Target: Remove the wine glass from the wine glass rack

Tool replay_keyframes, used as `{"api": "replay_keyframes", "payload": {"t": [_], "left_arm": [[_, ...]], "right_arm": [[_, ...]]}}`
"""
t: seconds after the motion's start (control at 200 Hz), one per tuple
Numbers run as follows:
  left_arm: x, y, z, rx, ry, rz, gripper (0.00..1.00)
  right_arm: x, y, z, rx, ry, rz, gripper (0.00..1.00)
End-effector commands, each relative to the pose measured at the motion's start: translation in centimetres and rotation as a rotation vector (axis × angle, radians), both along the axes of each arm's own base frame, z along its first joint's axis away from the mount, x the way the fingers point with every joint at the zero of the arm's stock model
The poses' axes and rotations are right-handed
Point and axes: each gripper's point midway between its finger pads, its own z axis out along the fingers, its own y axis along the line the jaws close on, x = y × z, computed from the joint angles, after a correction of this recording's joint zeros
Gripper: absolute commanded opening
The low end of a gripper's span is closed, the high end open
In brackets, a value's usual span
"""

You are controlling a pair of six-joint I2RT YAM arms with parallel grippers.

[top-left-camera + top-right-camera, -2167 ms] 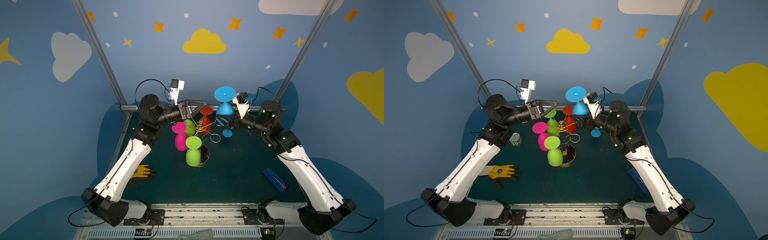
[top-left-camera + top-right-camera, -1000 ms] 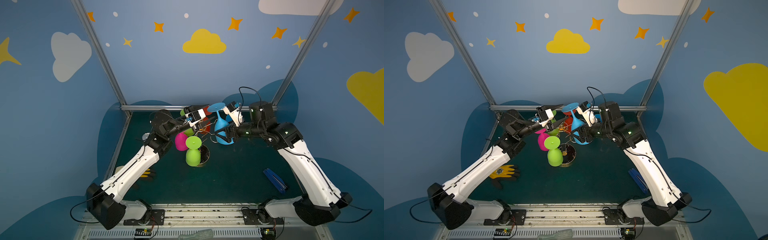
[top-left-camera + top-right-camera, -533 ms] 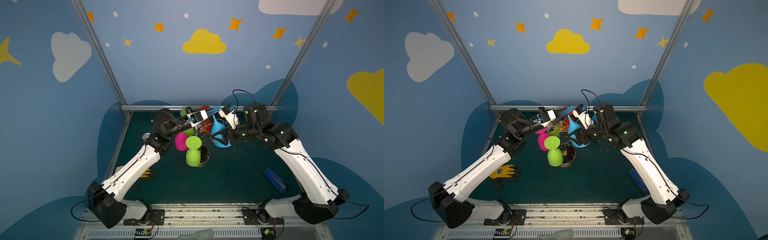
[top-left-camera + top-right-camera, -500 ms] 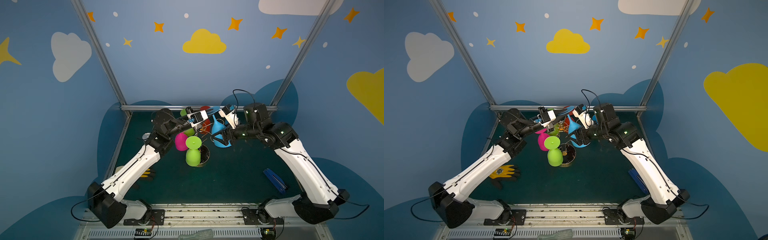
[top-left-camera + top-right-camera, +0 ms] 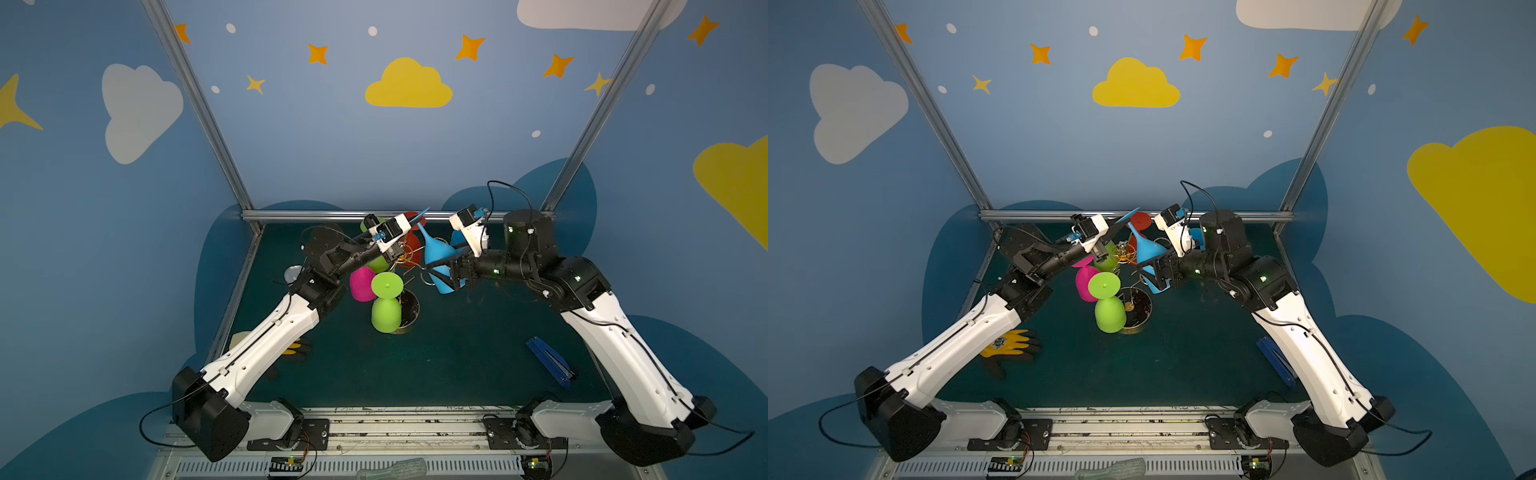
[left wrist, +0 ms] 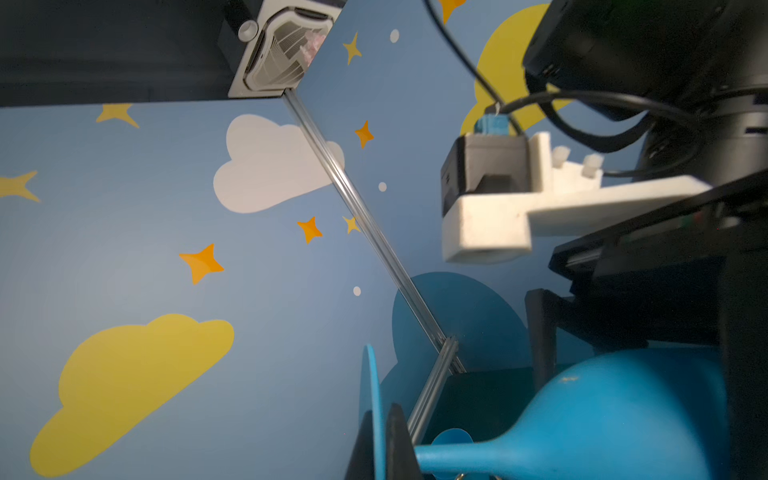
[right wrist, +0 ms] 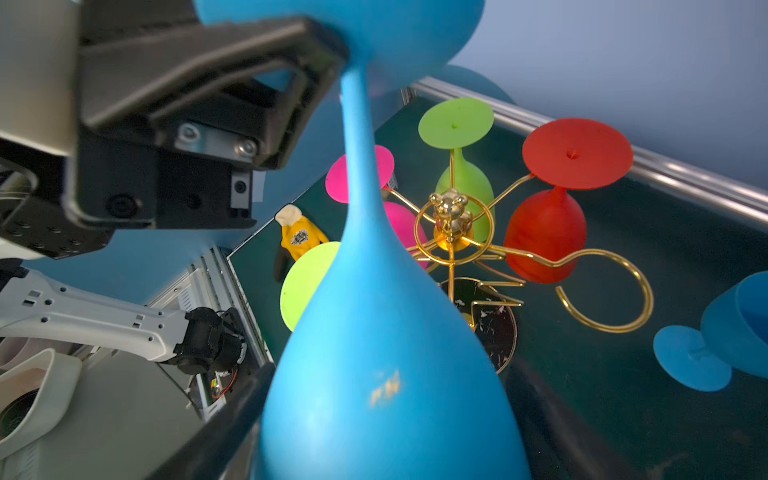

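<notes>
A blue wine glass [image 5: 436, 253] [image 5: 1148, 249] hangs tilted between both arms, just right of the gold wine glass rack [image 5: 405, 253] [image 7: 451, 232]. My left gripper [image 5: 415, 220] [image 6: 379, 415] is shut on the thin edge of its round foot. My right gripper [image 5: 442, 272] [image 7: 395, 374] has its jaws standing wide, one on each side of the bowl [image 7: 374, 332]. Red [image 7: 544, 232], pink [image 7: 361, 174] and two green glasses [image 7: 461, 178] [image 5: 386, 311] hang upside down on the rack. One wire loop [image 7: 602, 291] on the rack is bare.
A second blue glass [image 7: 731, 324] lies on the green mat behind my right gripper. A yellow glove [image 5: 1009, 345] lies at the left, a flat blue object [image 5: 548, 363] at the right, a small tin [image 5: 293, 273] by the left arm. A metal rail [image 5: 332, 215] bounds the back.
The right arm has brought the blue glass down and tilted it. My left gripper has closed on its foot. The right jaws have widened around the bowl.
</notes>
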Motion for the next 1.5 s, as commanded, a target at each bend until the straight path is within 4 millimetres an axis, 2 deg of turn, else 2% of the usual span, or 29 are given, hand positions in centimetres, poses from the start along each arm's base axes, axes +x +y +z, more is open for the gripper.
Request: {"api": "replay_keyframes", "payload": {"t": [0.0,0.135,0.215,0.406,0.496,0.706,0.961,1.046,1.121,1.417,1.497], "left_arm": [[1.6,3.3,1.0,-0.216,0.147,0.129,0.03],[2.5,4.5,-0.5,-0.343,0.297,0.151,0.03],[2.5,4.9,-1.0,-0.38,0.34,0.145,0.03],[2.1,5.7,-0.7,-0.448,0.395,0.117,0.03],[1.9,5.8,-0.5,-0.454,0.405,0.101,0.03],[1.6,5.8,-0.1,-0.468,0.423,0.074,0.03],[1.7,5.6,-0.4,-0.467,0.437,0.065,0.03],[1.8,5.5,-0.5,-0.468,0.439,0.064,0.03],[1.8,5.5,-0.5,-0.467,0.44,0.064,0.03],[2.2,5.7,-1.1,-0.454,0.444,0.085,0.03],[2.4,5.8,-1.4,-0.456,0.446,0.09,0.08]], "right_arm": [[-0.7,-0.6,5.5,0.199,-0.149,0.018,0.86],[-1.6,-2.3,8.0,0.319,-0.224,0.014,0.87],[-2.0,-3.4,8.7,0.353,-0.258,-0.005,0.87],[-2.1,-5.9,8.8,0.366,-0.283,-0.086,0.85],[-1.6,-6.7,8.2,0.361,-0.265,-0.125,0.82],[-0.2,-5.9,6.0,0.36,-0.175,-0.113,0.72],[1.0,-3.9,5.5,0.384,-0.124,-0.067,0.65],[1.4,-2.9,5.1,0.388,-0.101,-0.049,0.58],[1.7,-2.2,4.7,0.382,-0.088,-0.039,0.48],[2.1,-1.3,4.6,0.38,-0.069,-0.028,0.01],[2.1,-1.4,4.8,0.378,-0.068,-0.035,0.0]]}}
